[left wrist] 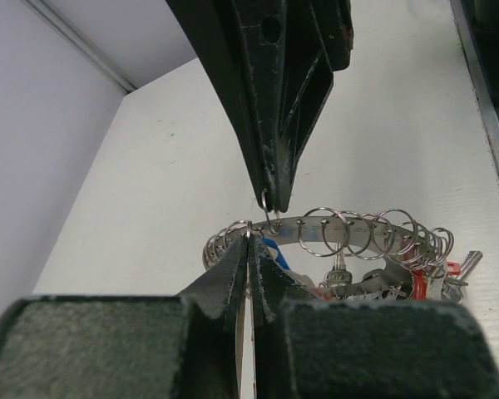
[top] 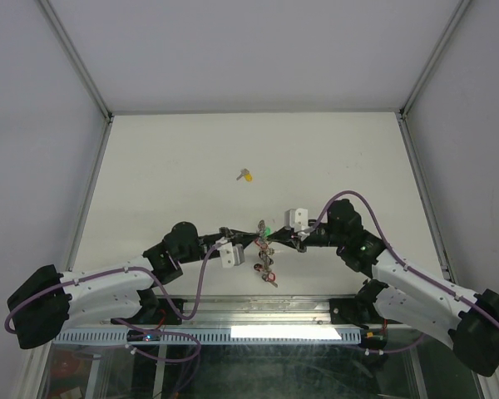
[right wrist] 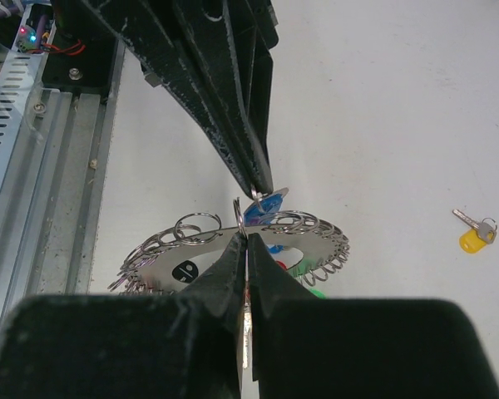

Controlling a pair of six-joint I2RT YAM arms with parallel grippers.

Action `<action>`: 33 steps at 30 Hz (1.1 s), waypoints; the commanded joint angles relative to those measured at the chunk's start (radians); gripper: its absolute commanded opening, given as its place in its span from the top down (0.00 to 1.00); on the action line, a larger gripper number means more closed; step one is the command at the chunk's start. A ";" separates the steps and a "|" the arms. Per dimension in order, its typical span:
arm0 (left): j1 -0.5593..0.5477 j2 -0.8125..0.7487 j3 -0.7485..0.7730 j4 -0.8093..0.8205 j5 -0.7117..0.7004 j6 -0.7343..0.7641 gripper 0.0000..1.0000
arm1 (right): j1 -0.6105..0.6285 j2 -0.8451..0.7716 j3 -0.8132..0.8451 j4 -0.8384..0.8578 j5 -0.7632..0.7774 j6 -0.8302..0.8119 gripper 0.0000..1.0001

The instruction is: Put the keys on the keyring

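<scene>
The keyring (top: 267, 259), a flat silver band (left wrist: 358, 226) fringed with small split rings and coloured tags, hangs above the table between both grippers. My left gripper (left wrist: 249, 238) is shut on a small split ring at the band's edge, with a blue-tagged key (right wrist: 269, 202) right beside its tips (right wrist: 262, 184). My right gripper (right wrist: 247, 237) is shut on another small ring (right wrist: 241, 214) on the keyring (right wrist: 191, 262), and comes in from above in the left wrist view (left wrist: 273, 204). The two sets of tips nearly touch. A yellow-tagged key (top: 246, 175) lies alone on the table, also seen from the right wrist (right wrist: 474, 234).
A metal rail (top: 258, 306) with a slotted cable duct (right wrist: 12, 91) runs along the table's near edge, in front of the keyring. Grey enclosure walls with metal posts (top: 83, 71) border the white table on three sides.
</scene>
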 commanded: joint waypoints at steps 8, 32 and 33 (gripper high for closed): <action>-0.018 0.004 0.040 0.021 -0.001 0.022 1.00 | 0.005 0.002 0.043 0.102 0.055 0.084 1.00; -0.018 0.014 0.039 0.020 -0.005 0.022 1.00 | 0.005 -0.007 0.027 0.164 0.127 0.168 1.00; -0.018 0.015 0.039 0.020 -0.005 0.021 1.00 | 0.005 -0.006 0.027 0.169 0.128 0.174 1.00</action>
